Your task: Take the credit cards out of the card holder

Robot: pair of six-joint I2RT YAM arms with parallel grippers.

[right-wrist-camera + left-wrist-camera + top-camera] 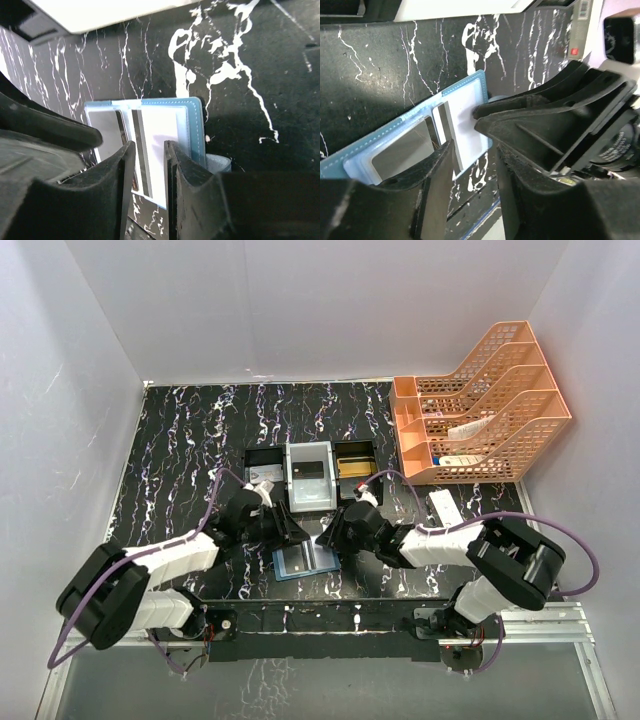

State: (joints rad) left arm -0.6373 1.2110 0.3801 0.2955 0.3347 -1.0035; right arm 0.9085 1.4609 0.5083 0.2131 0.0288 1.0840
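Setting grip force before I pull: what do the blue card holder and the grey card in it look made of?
Card holder: looks like soft faux leather or vinyl, matte blue, with pale stitching along its edge. Grey card: probably hard plastic with a glossy finish, since it mirrors light. A metallic coating can't be ruled out.

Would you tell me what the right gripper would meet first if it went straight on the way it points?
Most likely the pale card in the open blue card holder: in the wrist view the right gripper points straight at it. How near it is, I cannot tell.
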